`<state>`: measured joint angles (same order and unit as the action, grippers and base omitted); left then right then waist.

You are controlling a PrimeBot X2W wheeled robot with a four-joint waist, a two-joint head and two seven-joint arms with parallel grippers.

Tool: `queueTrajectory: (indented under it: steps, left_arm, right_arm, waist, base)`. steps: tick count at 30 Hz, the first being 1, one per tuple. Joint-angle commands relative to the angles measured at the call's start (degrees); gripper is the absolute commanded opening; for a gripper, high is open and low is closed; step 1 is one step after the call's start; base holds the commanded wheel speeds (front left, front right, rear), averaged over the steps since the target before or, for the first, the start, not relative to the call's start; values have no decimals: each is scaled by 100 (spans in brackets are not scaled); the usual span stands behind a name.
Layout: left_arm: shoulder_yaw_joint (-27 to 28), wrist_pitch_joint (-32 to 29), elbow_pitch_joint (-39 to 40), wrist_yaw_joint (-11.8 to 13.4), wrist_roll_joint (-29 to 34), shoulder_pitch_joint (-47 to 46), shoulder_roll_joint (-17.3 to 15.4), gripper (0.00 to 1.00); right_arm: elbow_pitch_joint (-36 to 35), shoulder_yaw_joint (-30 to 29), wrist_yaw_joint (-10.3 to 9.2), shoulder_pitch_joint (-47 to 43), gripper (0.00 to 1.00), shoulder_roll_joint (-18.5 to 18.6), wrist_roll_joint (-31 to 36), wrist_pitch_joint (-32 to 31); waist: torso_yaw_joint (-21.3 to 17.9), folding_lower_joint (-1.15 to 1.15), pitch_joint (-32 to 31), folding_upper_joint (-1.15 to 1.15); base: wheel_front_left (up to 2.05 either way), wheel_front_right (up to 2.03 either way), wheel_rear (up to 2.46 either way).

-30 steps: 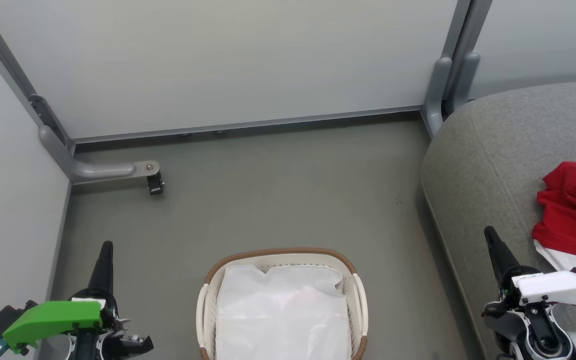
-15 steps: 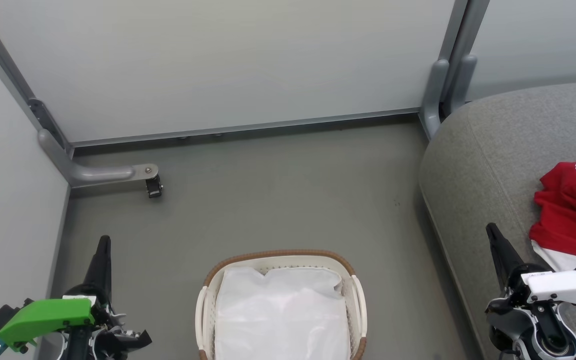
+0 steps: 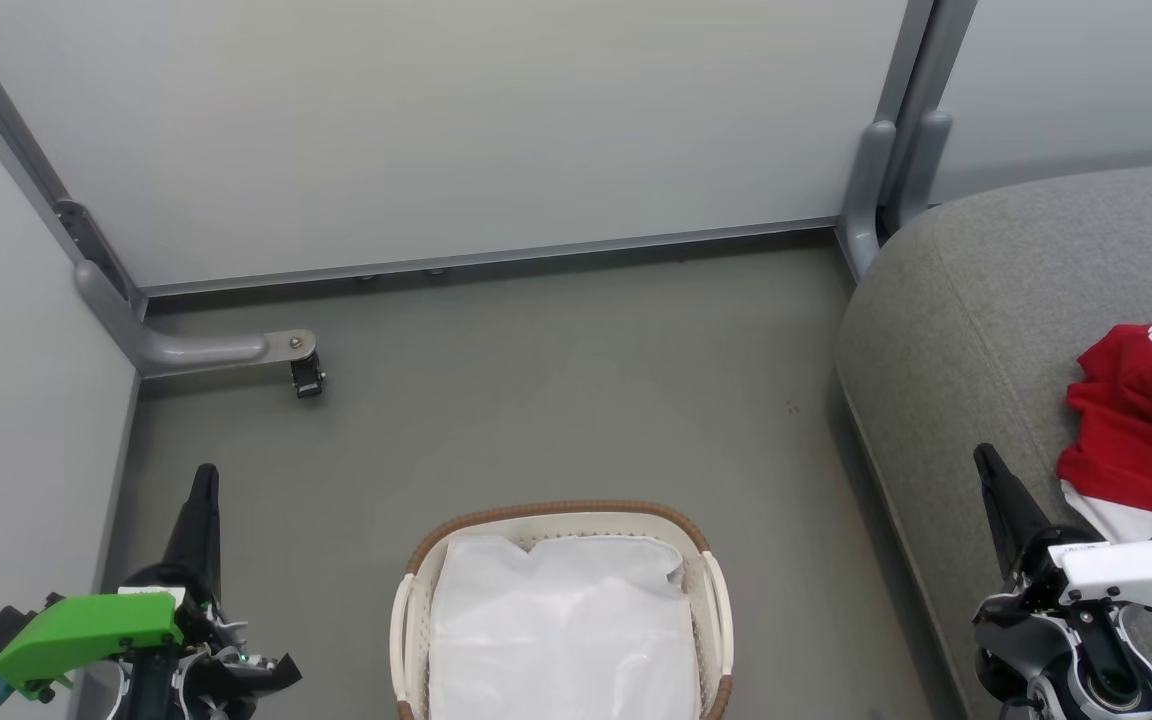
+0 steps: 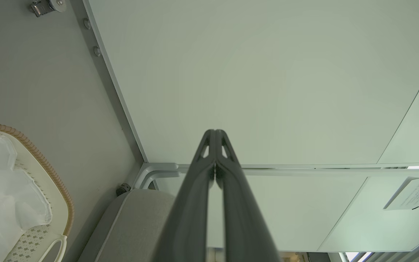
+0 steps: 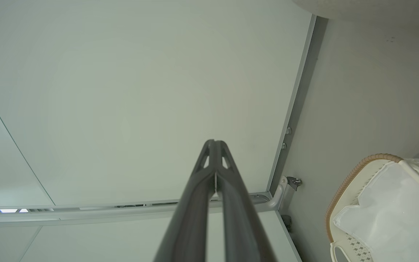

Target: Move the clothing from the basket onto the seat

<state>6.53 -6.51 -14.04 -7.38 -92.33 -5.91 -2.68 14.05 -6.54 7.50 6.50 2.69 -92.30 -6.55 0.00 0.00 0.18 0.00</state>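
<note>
The red clothing (image 3: 1141, 430) with white trim and lettering lies on the grey seat (image 3: 976, 310) at the right edge of the head view. On the floor at bottom centre stands the white basket (image 3: 414, 600) with its brown rim, and a plain white sheet (image 3: 561, 630) lies inside it. My left gripper (image 3: 204, 478) is shut and holds nothing, low at the left beside the basket. My right gripper (image 3: 986, 460) is shut and holds nothing, over the seat's edge just left of the clothing. Both wrist views show shut fingers (image 4: 215, 140), (image 5: 215, 149) pointing at the pale wall.
Pale partition panels (image 3: 456, 130) close the space behind and at the left. A grey partition foot with a caster (image 3: 306, 375) juts onto the floor at the left. A grey post (image 3: 881, 180) stands by the seat's far corner. Bare grey floor (image 3: 556, 400) lies between basket and wall.
Both grippers stay shut. The whole head view has shifted slightly, so the camera has moved; the things lie as before.
</note>
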Motion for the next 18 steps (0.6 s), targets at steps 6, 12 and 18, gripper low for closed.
queueTrajectory:
  steps: [6, 12, 18]
  left_arm:
    - [12, -25, 9, -25, -17, -61, -37, 0]
    - [12, -25, 8, -25, -17, -61, -37, 0]
    - [12, -25, 8, -25, -17, -61, -37, 0]
  right_arm:
    - [-19, -10, -2, -59, 0, 36, -21, -18]
    - [-19, -10, -2, -59, 0, 36, -21, -18]
    - [-19, -9, -2, -58, 0, 36, -21, -17]
  waist:
    - [0, 0, 0, 0]
    - [0, 0, 0, 0]
    - [0, 0, 0, 0]
  base:
    - [0, 0, 0]
    - [0, 0, 0]
    - [0, 0, 0]
